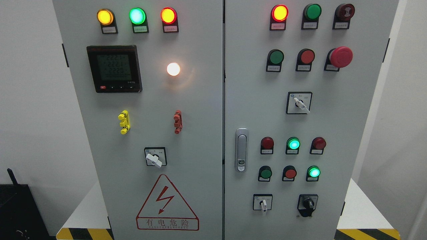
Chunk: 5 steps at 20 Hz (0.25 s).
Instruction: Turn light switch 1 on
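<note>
A grey electrical cabinet (pixel 200 133) with two doors fills the head view. The right door carries a row of push buttons: green (pixel 266 173), red (pixel 290 173) and a lit green one (pixel 314 172). Above them sit a dark red lamp (pixel 267 143), a lit green lamp (pixel 293 144) and another dark red lamp (pixel 319 143). White rotary switches sit at the left door's lower middle (pixel 154 159), the right door's middle (pixel 300 103) and its bottom (pixel 263 204). Neither robot hand shows anywhere.
A glowing white lamp (pixel 173 69) and a digital meter (pixel 114 69) sit on the left door. A red emergency stop (pixel 341 57) juts out at upper right. A door handle (pixel 241 149) stands by the seam. A black box (pixel 16 213) is at lower left.
</note>
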Tool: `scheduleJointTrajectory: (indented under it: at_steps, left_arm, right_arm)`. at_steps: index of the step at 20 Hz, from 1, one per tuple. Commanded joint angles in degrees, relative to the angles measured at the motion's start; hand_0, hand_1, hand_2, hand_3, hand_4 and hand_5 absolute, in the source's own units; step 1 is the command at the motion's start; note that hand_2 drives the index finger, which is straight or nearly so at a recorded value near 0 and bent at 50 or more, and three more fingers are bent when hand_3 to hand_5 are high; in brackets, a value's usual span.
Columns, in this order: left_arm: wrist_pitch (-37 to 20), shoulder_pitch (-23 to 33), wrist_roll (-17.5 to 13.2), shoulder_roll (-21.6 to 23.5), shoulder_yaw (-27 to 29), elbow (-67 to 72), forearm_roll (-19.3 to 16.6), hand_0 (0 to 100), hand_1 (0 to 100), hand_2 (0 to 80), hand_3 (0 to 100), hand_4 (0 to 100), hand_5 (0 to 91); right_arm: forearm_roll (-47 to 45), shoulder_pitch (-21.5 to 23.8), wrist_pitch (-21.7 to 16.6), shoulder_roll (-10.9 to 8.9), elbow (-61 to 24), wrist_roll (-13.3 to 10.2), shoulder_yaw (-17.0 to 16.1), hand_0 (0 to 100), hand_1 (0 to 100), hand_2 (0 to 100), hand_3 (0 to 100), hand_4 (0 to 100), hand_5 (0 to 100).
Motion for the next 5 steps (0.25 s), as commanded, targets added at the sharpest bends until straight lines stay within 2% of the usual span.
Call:
scheduleJointTrajectory:
  at_steps: [1, 5]
  left_arm:
    - [-0.08, -1.02, 0.24, -0.91, -0.67, 4.69, 0.09, 31, 4, 0.0, 0, 0, 0.0]
    - [-0.08, -1.11, 0.5, -0.82, -0.58, 4.61, 0.09, 31, 4, 0.0, 0, 0, 0.0]
  right_arm:
    - [0.0, 0.0, 0.01, 0.0, 0.0, -0.01, 0.0, 31, 0, 0, 0, 0, 0]
    - [0.0, 0.0, 0.01, 0.0, 0.0, -0.01, 0.0, 31, 0, 0, 0, 0, 0]
